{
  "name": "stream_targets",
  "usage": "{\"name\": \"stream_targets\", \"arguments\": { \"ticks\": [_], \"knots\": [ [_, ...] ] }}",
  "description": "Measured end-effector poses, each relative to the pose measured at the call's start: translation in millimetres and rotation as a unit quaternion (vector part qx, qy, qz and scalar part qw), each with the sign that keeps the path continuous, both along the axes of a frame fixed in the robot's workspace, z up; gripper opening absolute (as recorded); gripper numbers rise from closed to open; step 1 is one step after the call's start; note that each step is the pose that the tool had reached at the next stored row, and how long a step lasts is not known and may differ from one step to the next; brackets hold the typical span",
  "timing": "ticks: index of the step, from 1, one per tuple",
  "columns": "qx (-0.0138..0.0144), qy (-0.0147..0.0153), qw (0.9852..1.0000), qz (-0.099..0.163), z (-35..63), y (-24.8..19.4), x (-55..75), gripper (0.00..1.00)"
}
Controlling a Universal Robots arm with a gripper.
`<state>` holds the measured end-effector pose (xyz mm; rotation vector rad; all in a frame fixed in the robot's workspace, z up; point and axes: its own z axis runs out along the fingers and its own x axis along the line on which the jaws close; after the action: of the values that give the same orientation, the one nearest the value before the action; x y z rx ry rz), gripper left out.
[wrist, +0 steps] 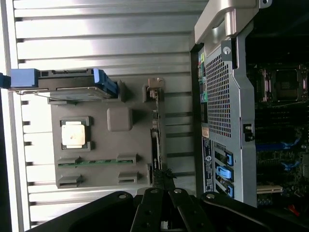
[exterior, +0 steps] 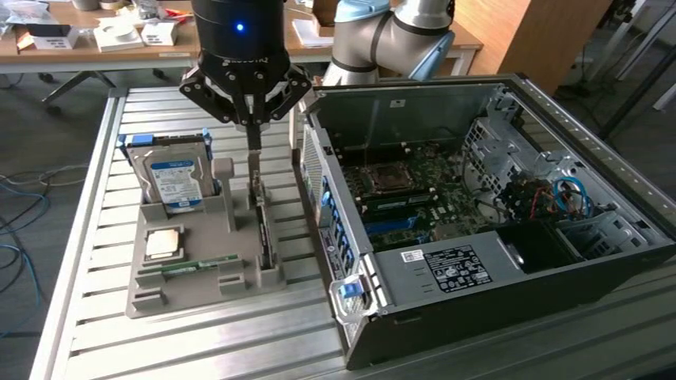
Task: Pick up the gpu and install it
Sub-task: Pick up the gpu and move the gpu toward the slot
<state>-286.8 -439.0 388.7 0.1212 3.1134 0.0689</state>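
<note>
The gpu stands on edge in a slot of the grey holder, its pale metal bracket end pointing up toward the back. My gripper hangs just above that bracket end with its fingers pressed together, and I see nothing between them. In the wrist view the gpu appears edge-on as a thin dark strip with its bracket at the far end, and the gripper sits over its near end. The open computer case lies on its side at the exterior view's right, motherboard exposed.
The holder also carries a blue-labelled hard drive, a square processor and a slim green memory stick. All rest on a slatted metal table. The case's rear panel stands close beside the holder.
</note>
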Motion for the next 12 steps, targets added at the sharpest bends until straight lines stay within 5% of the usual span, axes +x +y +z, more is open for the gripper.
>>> {"name": "stream_targets", "arguments": {
  "ticks": [6, 9, 12],
  "knots": [
    [0.0, 0.0, 1.0, 0.0, 0.0, 0.0, 0.0, 0.11],
    [0.0, 0.0, 1.0, 0.0, 0.0, 0.0, 0.0, 0.29],
    [0.0, 0.0, 1.0, 0.0, 0.0, 0.0, 0.0, 0.35]
  ]
}}
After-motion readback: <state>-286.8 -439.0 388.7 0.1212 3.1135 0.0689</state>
